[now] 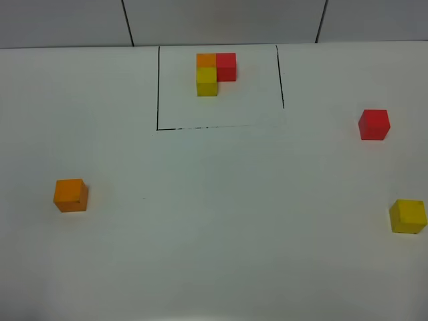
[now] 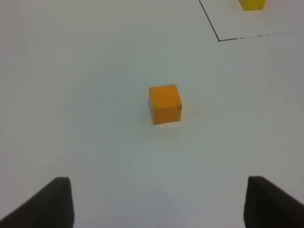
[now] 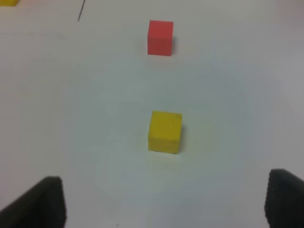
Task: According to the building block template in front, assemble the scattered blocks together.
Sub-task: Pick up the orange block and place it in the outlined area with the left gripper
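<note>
The template (image 1: 215, 72) is sitting inside black lines (image 1: 158, 87) far across the white table (image 1: 214, 254). The orange cube (image 1: 70, 195) is lying left, the red cube (image 1: 373, 124) and yellow cube (image 1: 408, 216) right. The left claw (image 2: 159, 204) and right claw (image 3: 166, 202) are gaping wide.

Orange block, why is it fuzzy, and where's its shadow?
Exterior high view: the orange block has soft edges under even light, barely any shadow. Left wrist view: clearer, a faint shadow at its base; the dark fingers at the edge are blurred.
</note>
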Available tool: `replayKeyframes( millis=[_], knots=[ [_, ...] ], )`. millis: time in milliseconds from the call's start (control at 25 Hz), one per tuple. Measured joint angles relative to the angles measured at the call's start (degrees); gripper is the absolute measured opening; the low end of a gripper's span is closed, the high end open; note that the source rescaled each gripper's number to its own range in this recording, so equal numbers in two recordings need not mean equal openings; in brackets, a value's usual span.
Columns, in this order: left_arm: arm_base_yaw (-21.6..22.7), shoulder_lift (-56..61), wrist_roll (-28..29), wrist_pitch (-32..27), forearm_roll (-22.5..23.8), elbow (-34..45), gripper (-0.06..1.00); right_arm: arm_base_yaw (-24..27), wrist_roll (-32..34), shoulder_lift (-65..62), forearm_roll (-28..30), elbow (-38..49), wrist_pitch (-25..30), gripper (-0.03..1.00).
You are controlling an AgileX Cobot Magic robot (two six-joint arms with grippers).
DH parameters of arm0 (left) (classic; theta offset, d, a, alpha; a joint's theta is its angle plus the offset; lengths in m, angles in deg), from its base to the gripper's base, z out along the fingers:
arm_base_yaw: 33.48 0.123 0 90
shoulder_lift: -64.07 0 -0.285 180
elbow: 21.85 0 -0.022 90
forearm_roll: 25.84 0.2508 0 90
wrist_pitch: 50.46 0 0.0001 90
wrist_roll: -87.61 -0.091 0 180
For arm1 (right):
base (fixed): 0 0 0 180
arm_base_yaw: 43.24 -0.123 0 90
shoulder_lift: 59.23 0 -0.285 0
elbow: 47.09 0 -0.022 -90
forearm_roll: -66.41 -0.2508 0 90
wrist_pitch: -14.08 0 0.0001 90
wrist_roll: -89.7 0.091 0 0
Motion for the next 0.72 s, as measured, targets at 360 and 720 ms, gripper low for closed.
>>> replayKeyframes(
  millis=[360, 720],
  knots=[
    [0.0, -10.2, 0.0, 10.2, 3.0, -1.2, 0.73, 0.0, 0.1, 0.0, 0.0, 0.0, 0.0, 0.80],
    [0.0, -45.2, 3.0, 16.6, 3.0, -5.9, 0.74, 0.0, 0.2, 0.0, 0.0, 0.0, 0.0, 0.80]
  ],
)
